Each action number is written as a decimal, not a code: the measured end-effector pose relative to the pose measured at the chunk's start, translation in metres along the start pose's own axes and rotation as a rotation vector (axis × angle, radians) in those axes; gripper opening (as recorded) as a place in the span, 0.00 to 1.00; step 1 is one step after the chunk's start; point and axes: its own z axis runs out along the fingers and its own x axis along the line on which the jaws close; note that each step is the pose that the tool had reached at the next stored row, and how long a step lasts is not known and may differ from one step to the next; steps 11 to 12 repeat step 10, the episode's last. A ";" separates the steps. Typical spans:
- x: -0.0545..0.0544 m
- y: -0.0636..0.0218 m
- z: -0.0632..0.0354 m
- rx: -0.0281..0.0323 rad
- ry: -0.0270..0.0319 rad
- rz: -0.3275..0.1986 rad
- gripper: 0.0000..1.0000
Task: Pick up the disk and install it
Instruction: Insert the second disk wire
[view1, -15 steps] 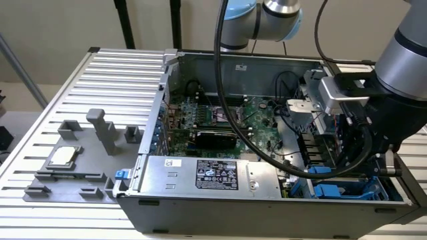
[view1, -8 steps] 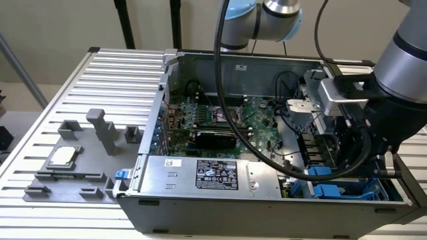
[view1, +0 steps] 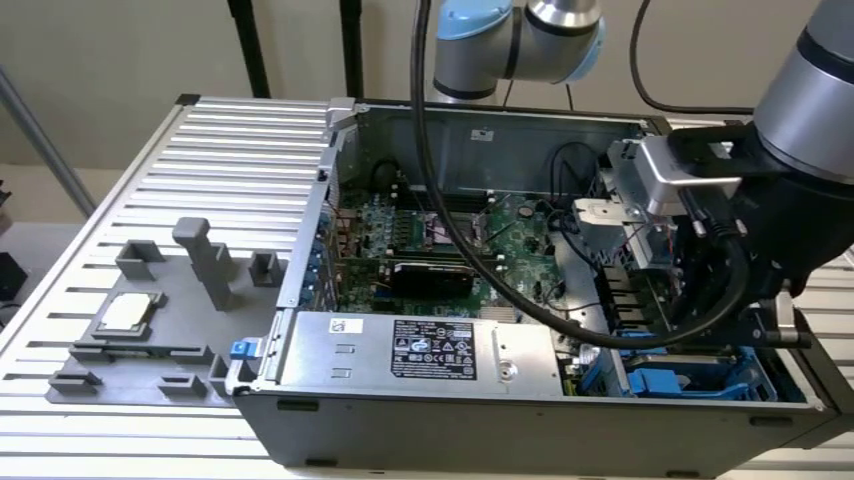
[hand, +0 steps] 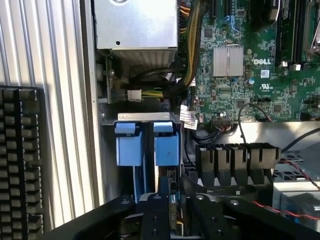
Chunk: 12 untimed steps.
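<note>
— Disk (view1: 665, 383) first: where was it?

— On edge in the blue bay (view1: 727, 372) at the case's (view1: 534, 415) corner, just ahead of my gripper (hand: 172, 216). From my wrist I saw its two blue end tabs (hand: 167, 147) side by side. The label faced away from me.

— Were you holding it?

— I couldn't tell. My hand hung right over the bay, close to the tabs. Whether it was wide, narrow or closed on anything, the pictures didn't show. A thin dark edge (hand: 165, 187) stood just ahead of my hand, but I couldn't make out what it was.

— What lay around your hand?

— Beyond the bay sat the silver box (hand: 137, 22) with yellow and black wires (hand: 187, 55) running beside it. The green board (hand: 240, 75) spread off to one side, with a black ribbed block (hand: 235, 160) nearer me. On the other side, outside the case, a keyboard (hand: 20, 165) lay on the slatted table (hand: 65, 100).

— And your arm (view1: 807, 130)?

— It reached down into the case from above the bay.
</note>
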 end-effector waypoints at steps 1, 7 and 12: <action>0.000 0.0040 -0.0006 0.0014 -0.0013 0.000 1.00; 0.001 0.0101 -0.0012 0.0074 -0.0021 0.000 1.00; 0.001 0.0101 -0.0012 0.0074 -0.0021 0.000 1.00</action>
